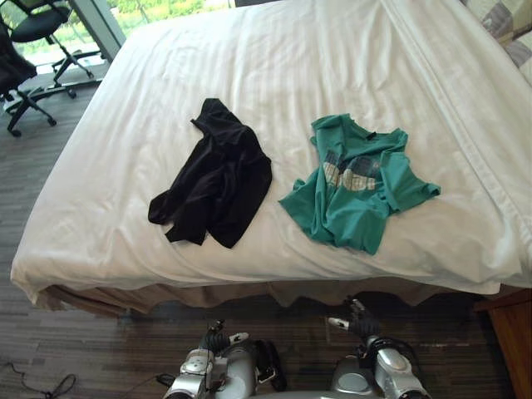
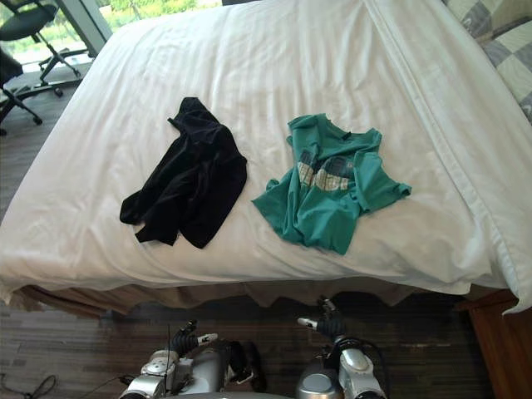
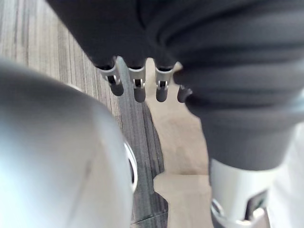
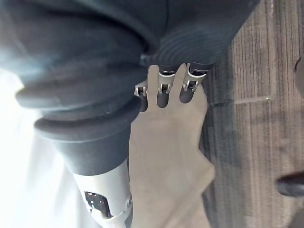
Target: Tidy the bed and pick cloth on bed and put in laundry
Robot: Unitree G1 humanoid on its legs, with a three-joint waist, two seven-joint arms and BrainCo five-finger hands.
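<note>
bed (image 1: 332, 66): white sheet, lightly creased, a fold line running down its right part; near edge faces the robot
black cloth (image 1: 218, 174): crumpled on the sheet, left of centre, lying diagonally, its lower end near the bed's near edge
green T-shirt (image 1: 353, 187): crumpled on the sheet right of the black cloth, pale print on the chest, one sleeve sticking out to the right; the two are near each other but apart, with bare sheet between
cloth in hands: none, both pieces lie on the bed
left hand (image 3: 139, 90): hangs low in front of the bed, lower left in the eye views; fingers (image 3: 116, 84) relaxed and roughly straight, released, grasping nothing; floor and bed skirt show past them
right hand (image 4: 162, 97): hangs low on the lower right in the eye views; fingers (image 4: 188, 91) relaxed, released, grasping nothing; bed skirt shows past them
hands vs cloth: both below the near edge of the bed, well apart from both pieces
bed skirt (image 1: 249, 293): tan, wavy hem under the white sheet along the near edge
floor (image 1: 83, 349): dark, striped
office chairs (image 1: 37, 25): two black ones on castors past the bed's far left corner
patterned bedding (image 1: 499, 17): grey and cream checks at the far right corner of the bed
wooden furniture (image 1: 514, 341): brown corner just beside the bed's near right corner
</note>
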